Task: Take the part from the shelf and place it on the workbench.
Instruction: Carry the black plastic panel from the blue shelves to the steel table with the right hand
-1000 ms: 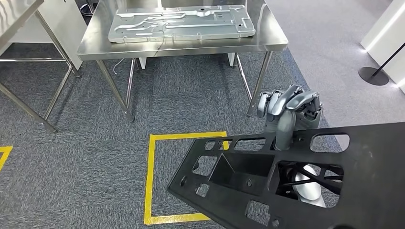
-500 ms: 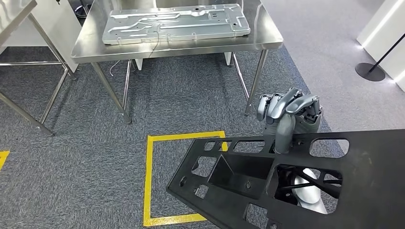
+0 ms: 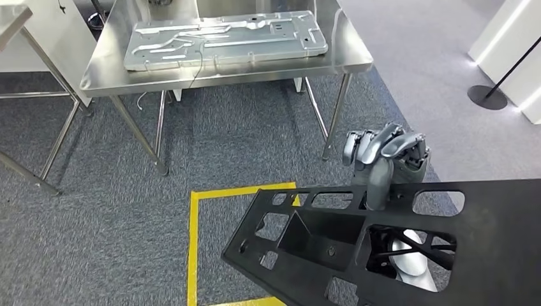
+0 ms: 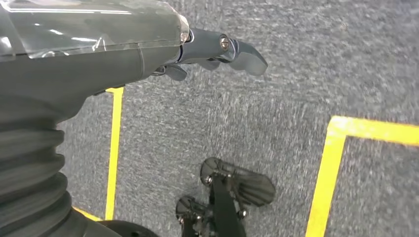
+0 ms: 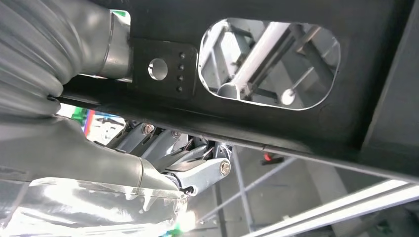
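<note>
A large flat black part with several cut-outs fills the lower right of the head view. My right hand grips its far edge, fingers curled over the rim, and part of the silver arm shows through a cut-out. In the right wrist view the black part lies against my right hand. The steel workbench stands ahead across the carpet, with a grey metal plate lying on it. My left hand hangs over the carpet with its fingers extended and nothing in them.
A yellow tape square marks the grey carpet between me and the workbench. A second steel table stands at the far left. At the right are a black round stand base and a white panel.
The whole view has shifted: workbench and tape square have slid left and down in the picture, so the camera has moved. My right hand keeps the same grip on the black part.
</note>
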`<act>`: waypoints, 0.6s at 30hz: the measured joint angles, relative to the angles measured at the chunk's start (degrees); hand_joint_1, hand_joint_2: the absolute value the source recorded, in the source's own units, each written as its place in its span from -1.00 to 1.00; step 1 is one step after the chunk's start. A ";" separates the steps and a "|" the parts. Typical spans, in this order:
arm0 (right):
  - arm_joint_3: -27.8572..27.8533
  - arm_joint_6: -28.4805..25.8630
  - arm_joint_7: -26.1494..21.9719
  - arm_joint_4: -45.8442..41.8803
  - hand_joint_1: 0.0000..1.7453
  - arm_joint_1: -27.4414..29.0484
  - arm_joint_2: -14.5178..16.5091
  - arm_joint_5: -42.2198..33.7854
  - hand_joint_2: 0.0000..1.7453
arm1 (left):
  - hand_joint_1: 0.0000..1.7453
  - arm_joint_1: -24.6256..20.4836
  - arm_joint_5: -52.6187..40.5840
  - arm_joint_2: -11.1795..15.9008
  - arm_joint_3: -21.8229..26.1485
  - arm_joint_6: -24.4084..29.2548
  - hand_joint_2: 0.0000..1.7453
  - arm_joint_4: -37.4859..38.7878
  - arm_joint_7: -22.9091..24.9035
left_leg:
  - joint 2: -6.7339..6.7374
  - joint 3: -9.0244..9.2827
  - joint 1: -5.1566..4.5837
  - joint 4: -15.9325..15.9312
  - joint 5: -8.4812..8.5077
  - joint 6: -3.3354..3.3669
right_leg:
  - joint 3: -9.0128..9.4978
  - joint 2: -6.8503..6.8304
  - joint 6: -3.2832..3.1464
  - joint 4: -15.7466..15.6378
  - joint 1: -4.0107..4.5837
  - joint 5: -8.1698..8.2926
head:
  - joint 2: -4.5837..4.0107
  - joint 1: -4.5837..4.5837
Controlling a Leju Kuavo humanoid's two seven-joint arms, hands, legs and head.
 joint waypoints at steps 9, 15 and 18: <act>0.02 -0.09 0.04 0.06 1.00 -0.30 -0.02 -0.02 1.00 | -1.00 0.26 -0.30 0.07 0.01 0.11 1.00 0.00 0.04 | -0.15 5.97 0.29 -1.51 -3.60 0.95 | -12.79 -0.66 1.56 12.95 -0.68 -3.01 | -0.01 0.04; 0.02 -0.18 0.18 0.22 1.00 -0.31 -0.03 -0.07 1.00 | -1.00 -0.04 -0.49 0.10 0.01 0.10 1.00 0.02 0.07 | 0.09 9.12 0.31 -1.08 -6.68 -0.98 | -11.21 -1.37 -0.40 2.21 -0.02 7.85 | 0.01 0.00; -0.01 -0.11 0.19 0.14 1.00 -0.74 -0.01 -0.07 1.00 | -1.00 -0.28 -0.48 0.03 0.01 0.09 1.00 0.02 0.03 | 0.10 6.82 0.57 4.31 -6.47 -1.78 | -9.46 -1.03 -1.62 1.49 -0.14 6.90 | 0.01 -0.04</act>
